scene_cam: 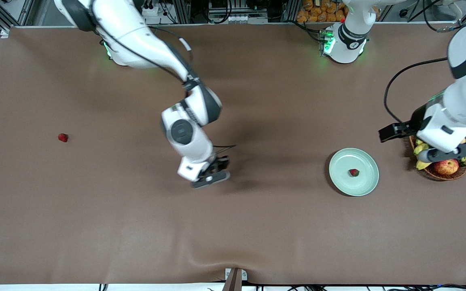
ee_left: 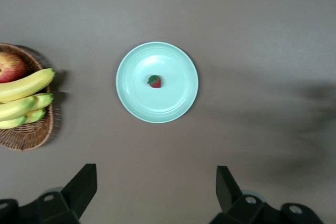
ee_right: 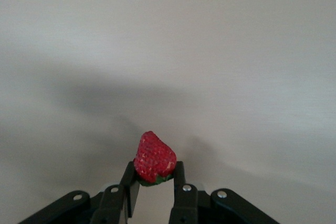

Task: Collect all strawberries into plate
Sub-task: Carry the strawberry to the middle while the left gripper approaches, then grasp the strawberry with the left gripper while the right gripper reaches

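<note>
Now | plate [scene_cam: 364, 184]: one strawberry [scene_cam: 354, 172] | right gripper [ee_right: 155, 190]: pinching berry [ee_right: 154, 157] | left gripper [ee_left: 155, 190]: spread wide

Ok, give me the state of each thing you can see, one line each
Right gripper: shut on a strawberry, above bare table.
Left gripper: open, waiting over the basket.
Plate: holds one strawberry.
Third strawberry: on the table, toward the right arm's end.

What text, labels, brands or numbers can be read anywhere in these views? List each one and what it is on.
None can be read. The plate, the strawberries, the basket and the table are plain. A round mark on the left arm's base is too small to read.
</note>
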You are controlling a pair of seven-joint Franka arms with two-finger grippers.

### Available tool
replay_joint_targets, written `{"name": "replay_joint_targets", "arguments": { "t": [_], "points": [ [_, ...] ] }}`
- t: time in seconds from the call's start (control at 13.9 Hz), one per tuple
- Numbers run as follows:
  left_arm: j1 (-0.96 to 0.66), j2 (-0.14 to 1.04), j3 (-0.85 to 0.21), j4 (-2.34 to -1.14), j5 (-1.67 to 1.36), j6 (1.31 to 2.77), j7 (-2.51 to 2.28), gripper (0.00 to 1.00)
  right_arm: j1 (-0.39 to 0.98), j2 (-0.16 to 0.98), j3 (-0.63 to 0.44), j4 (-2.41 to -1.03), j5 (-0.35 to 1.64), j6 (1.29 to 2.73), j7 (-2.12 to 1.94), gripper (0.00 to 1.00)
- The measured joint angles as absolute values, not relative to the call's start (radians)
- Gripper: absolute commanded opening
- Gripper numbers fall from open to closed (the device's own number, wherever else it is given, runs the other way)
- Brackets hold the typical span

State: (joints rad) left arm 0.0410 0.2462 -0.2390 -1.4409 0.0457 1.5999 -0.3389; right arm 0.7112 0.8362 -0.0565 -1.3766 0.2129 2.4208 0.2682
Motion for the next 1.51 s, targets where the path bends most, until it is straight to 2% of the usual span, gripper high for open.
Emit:
{"name": "replay_joint_targets", "arguments": {
  "t": [0.36,0.43,0.5,1.01,1.51],
  "points": [
    [0.014,0.314,-0.24,-1.443,0.046,1.658,-0.358,1.0,0.771,0.963,0.035,-1.276,0.213,2.549,0.412,0.01],
    [0.002,0.33,-0.24,-1.444,0.046,1.672,-0.374,1.0,0.778,0.977,0.038,-1.257,0.213,2.549,0.424,0.43],
    [-0.011,0.347,-0.24,-1.445,0.046,1.687,-0.395,1.0,0.782,0.984,0.039,-1.246,0.213,2.548,0.428,0.99],
    [-0.116,0.426,-0.243,-1.508,0.046,1.836,-0.632,1.0,0.735,0.967,0.025,-1.231,0.213,2.515,0.43,1.0],
    [-0.323,0.583,-0.239,-1.524,0.046,2.119,-1.04,1.0,0.458,0.79,-0.004,-1.218,0.209,2.175,0.287,1.0]
  ]
}}
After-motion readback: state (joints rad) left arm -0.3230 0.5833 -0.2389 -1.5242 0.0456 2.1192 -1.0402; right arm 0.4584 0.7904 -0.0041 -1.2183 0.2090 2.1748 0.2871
